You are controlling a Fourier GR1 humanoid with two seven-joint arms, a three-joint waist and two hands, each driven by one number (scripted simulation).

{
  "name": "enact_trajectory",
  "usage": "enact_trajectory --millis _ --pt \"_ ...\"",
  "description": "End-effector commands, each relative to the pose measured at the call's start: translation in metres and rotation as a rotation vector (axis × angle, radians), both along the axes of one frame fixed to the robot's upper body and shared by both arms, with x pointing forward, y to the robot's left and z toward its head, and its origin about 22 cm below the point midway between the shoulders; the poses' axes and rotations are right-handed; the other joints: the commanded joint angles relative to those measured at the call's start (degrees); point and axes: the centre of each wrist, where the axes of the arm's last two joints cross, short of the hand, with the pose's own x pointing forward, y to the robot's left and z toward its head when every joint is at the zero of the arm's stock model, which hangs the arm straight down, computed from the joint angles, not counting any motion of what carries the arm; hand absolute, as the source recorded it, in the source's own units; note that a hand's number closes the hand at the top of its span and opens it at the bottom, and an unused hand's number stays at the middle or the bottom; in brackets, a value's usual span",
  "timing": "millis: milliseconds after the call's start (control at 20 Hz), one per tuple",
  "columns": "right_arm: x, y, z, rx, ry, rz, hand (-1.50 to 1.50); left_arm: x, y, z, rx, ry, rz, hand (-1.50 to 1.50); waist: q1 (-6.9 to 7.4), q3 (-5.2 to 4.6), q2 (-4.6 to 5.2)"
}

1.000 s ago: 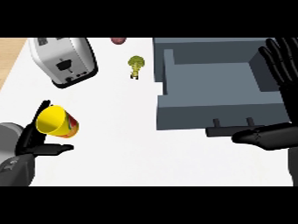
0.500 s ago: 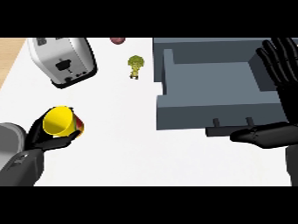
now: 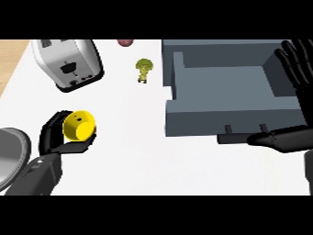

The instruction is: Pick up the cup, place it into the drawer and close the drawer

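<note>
You see the yellow cup (image 3: pixel 78 125) at the lower left of the counter (image 3: pixel 138 156), held in the left hand (image 3: pixel 58 137). The cup is round and smooth, w/ a glossy plastic-like look, and it is tilted so that you look at its round face w/ two small dark marks. The black fingers (image 3: pixel 50 131) curl round its left side and the thumb goes under it, so the hand pinches the cup between them. Whether the cup touches the counter, you cannot tell. The grey forearm (image 3: pixel 40 176) comes in from the lower edge, and beside it, at the left edge, is a big rounded grey metal-like shape (image 3: pixel 3 158).

The drawer (image 3: pixel 226 87) is at the right, well apart from the cup. It is a grey box w/ flat matte walls, pulled open, inside bare, w/ a dark handle (image 3: pixel 243 135) on its front face.

The right hand (image 3: pixel 308 101) is at the right edge, over the drawer's right wall. Its fingers are straight and a bit spread, pointing up, and the thumb (image 3: pixel 274 137) sticks out to the left, near the handle. It holds nothing.

At the back left lies a toaster (image 3: pixel 70 62), shiny silver w/ rounded corners and a dark slot on top. Betw. toaster and drawer is a small yellow-green lumpy figure (image 3: pixel 144 69); its kind you cannot tell. A small dark red round thing (image 3: pixel 125 42) is at the far edge. The counter top is plain white and smooth.
</note>
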Motion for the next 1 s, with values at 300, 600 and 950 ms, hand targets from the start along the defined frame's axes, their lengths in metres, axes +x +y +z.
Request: enact_trajectory --millis 300,600,950 --pt "-0.006 0.006 -0.009 -0.018 0.019 -0.008 -1.5 0.03 -0.043 0.016 -0.187 -0.268 -0.167 1.5 0.73 0.13 -0.57" --pt "-0.019 0.005 -0.006 -0.005 0.004 -0.03 -1.5 0.082 -0.081 0.074 -0.151 -0.324 -0.307 1.5 1.7 0.29 -1.19" --pt "-0.006 0.006 -0.006 -0.002 0.014 -0.055 -1.5 0.126 -0.158 0.168 -0.119 -0.321 -0.436 1.5 2.39 0.3 -1.28"
